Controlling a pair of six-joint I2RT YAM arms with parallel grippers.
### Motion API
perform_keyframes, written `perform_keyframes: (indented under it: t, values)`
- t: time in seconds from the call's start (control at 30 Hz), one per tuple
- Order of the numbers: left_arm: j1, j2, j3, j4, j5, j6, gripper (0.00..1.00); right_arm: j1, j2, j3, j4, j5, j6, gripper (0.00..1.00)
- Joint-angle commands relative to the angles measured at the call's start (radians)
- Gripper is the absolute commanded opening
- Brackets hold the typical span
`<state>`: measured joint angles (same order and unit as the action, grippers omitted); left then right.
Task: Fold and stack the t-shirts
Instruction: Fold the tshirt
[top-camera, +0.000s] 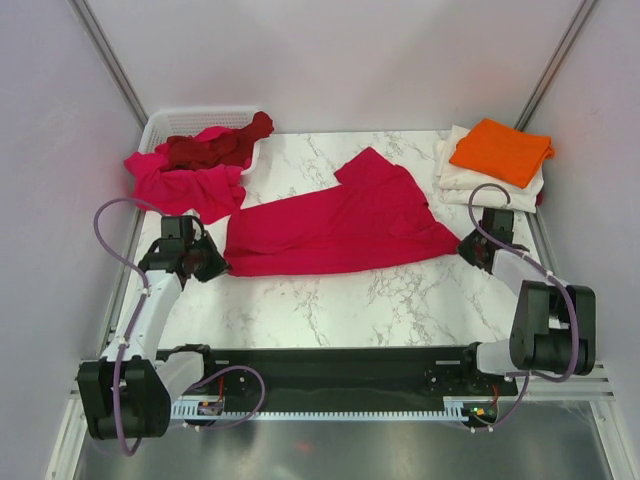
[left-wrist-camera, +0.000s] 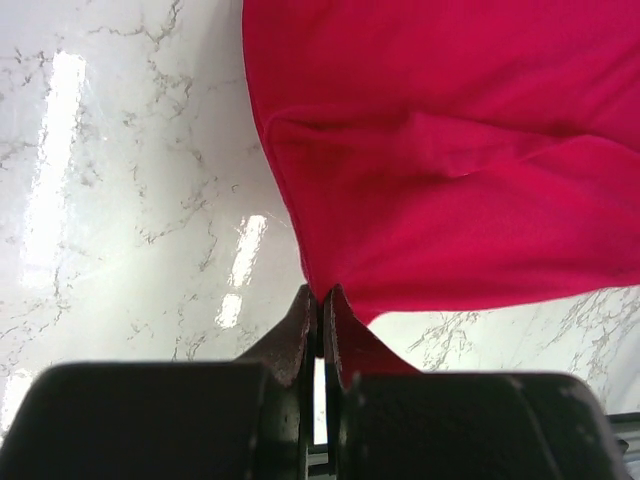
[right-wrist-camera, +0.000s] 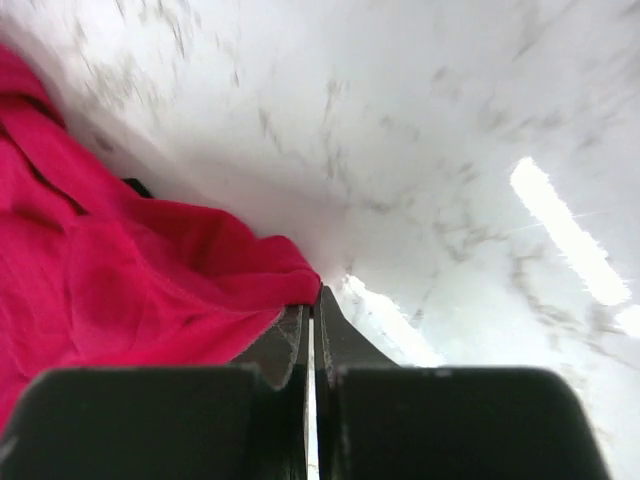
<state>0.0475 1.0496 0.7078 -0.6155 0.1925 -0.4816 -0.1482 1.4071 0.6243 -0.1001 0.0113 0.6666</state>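
While clamped on t-shirt (top-camera: 340, 225), end effectors (top-camera: 222, 265) (top-camera: 465, 247)

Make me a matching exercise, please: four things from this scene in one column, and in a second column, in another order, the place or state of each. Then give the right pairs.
Column one:
1. red shirt
2. orange shirt
3. maroon shirt
4. basket

Column two:
a. in the far left corner, partly covered by cloth
b. spread out at mid-table
c. folded, on top of the cream stack
d. crumpled, on the pink shirt

Pairs: 1-b, 2-c, 3-d, 4-a
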Motion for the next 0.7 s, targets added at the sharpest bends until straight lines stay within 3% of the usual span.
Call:
perform_keyframes:
  t: [0.0, 0.07, 0.17, 0.2, 0.23, 0.27, 0.33, 0.5, 0.67]
  values:
    - [0.015, -0.054, 0.055, -0.039, -0.037, 0.04, 0.02, -0.005, -0.135, 0.153, -0.146, 0.32, -0.136, 0.0]
    - [0.014, -0.08, 0.05, -0.041, -0.034, 0.031, 0.02, -0.005, -0.177, 0.179, -0.219, 0.413, -0.124, 0.0]
    - [0.018, -0.083, 0.047, -0.049, -0.01, 0.021, 0.02, -0.004, -0.185, 0.175, -0.245, 0.417, -0.108, 0.0]
    - [0.018, -0.083, 0.047, -0.053, 0.007, 0.015, 0.02, -0.004, -0.177, 0.173, -0.245, 0.43, -0.114, 0.05]
    - [0.02, -0.083, 0.047, -0.055, 0.022, 0.012, 0.02, -0.004, -0.171, 0.172, -0.262, 0.452, -0.113, 0.15]
    - [0.02, -0.091, 0.042, -0.059, 0.042, 0.008, 0.02, -0.004, -0.163, 0.173, -0.274, 0.464, -0.107, 0.53]
    - [0.022, -0.105, 0.035, -0.069, 0.094, 0.003, 0.02, -0.005, -0.148, 0.176, -0.309, 0.458, -0.096, 0.85]
    - [0.02, -0.173, 0.036, -0.133, 0.2, -0.02, 0.07, -0.004, -0.243, 0.187, -0.346, 0.455, -0.096, 0.91]
    - [0.02, -0.215, 0.047, -0.19, 0.242, -0.014, 0.14, 0.002, -0.35, 0.239, -0.352, 0.206, -0.096, 0.9]
